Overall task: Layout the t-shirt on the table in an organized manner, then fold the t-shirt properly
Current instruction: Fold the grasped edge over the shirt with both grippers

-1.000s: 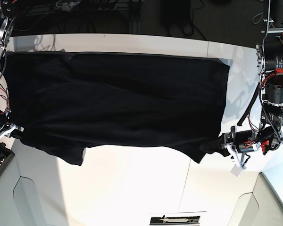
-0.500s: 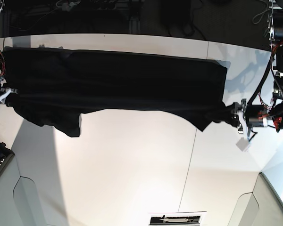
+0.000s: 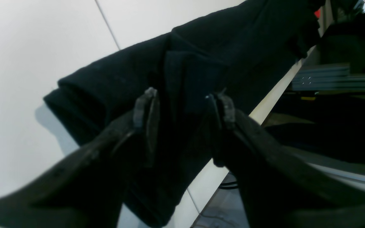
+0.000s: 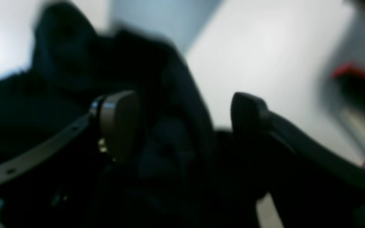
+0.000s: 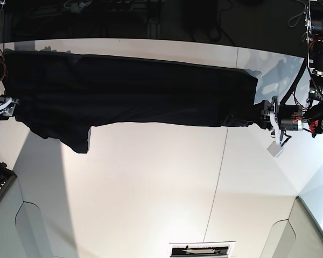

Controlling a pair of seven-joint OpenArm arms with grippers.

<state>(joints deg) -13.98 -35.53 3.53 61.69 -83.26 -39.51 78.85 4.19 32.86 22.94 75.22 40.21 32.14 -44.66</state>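
The black t-shirt (image 5: pixel 140 91) lies as a long band across the far half of the white table (image 5: pixel 151 188), plain side up, with one sleeve (image 5: pixel 78 140) hanging toward me at the left. My left gripper (image 5: pixel 262 118) is partly open at its right end. In the left wrist view the gripper (image 3: pixel 184 104) has its fingers parted above the cloth on the table (image 3: pixel 27 47). My right gripper (image 5: pixel 12 107) is open at the left end. The right wrist view is blurred, and there the gripper (image 4: pixel 182 120) has dark cloth (image 4: pixel 59 63) between its fingers.
Dark floor with cables and frames (image 5: pixel 151 16) lies beyond the table's far edge, close to the shirt. Grey panels stand at the near corners (image 5: pixel 11 226) (image 5: pixel 307 231). A white tag (image 5: pixel 277 150) hangs below my left gripper. A dark slot (image 5: pixel 202 250) sits at the near edge.
Both grippers have carried the shirt's near edge toward the far side of the table. The black band has become narrower. More white table shows in front.
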